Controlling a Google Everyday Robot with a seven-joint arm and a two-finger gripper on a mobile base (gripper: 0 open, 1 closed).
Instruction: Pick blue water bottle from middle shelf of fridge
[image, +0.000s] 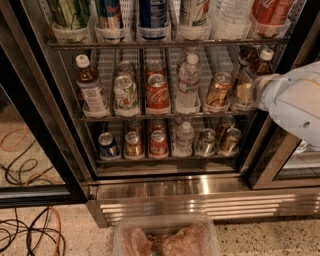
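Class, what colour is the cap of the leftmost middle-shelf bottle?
White cap, camera view; the gripper is at the right end of the middle shelf.

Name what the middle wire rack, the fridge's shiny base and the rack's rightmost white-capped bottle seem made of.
Thin grey wire rack: metal, perhaps coated; thin glinting rods. Shiny fridge base: apparently stainless steel; mirror-like, slatted. Slim white-capped bottle of brown liquid: likely clear plastic; liquid shows through. The pincer, at the end of the white arm, is beside this bottle.
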